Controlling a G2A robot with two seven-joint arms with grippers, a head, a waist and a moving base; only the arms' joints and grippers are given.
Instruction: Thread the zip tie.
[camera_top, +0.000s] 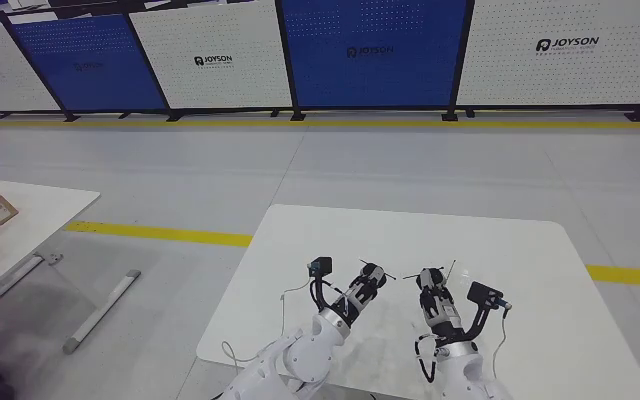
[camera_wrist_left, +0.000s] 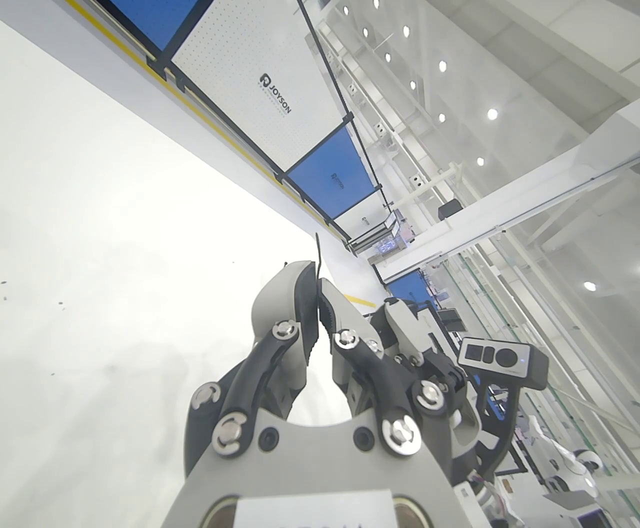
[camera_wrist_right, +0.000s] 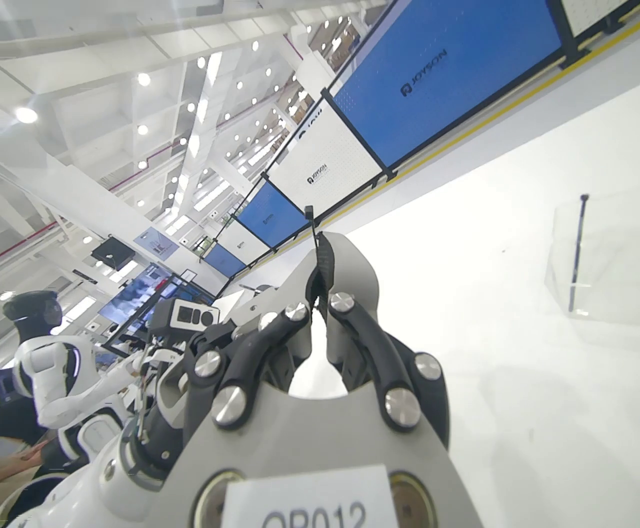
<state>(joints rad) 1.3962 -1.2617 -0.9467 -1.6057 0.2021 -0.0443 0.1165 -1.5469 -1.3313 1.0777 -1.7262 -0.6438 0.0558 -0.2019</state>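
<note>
My left gripper (camera_wrist_left: 318, 282) is shut on a thin black zip tie (camera_wrist_left: 317, 252), whose pointed tail sticks out past the fingertips. My right gripper (camera_wrist_right: 322, 245) is shut on a black zip tie (camera_wrist_right: 314, 231) too, its square head (camera_wrist_right: 309, 211) standing just beyond the fingers. In the top view the left gripper (camera_top: 375, 270) and right gripper (camera_top: 430, 276) hover side by side, a small gap apart, over the near half of the white table (camera_top: 400, 230). They hold two separate strips.
A clear plastic box (camera_wrist_right: 590, 280) stands on the table off to the right gripper's side, with another black zip tie (camera_wrist_right: 579, 245) upright inside. Blue and white partition panels (camera_top: 370, 50) line the far floor. A second white table (camera_top: 40, 210) stands at the left.
</note>
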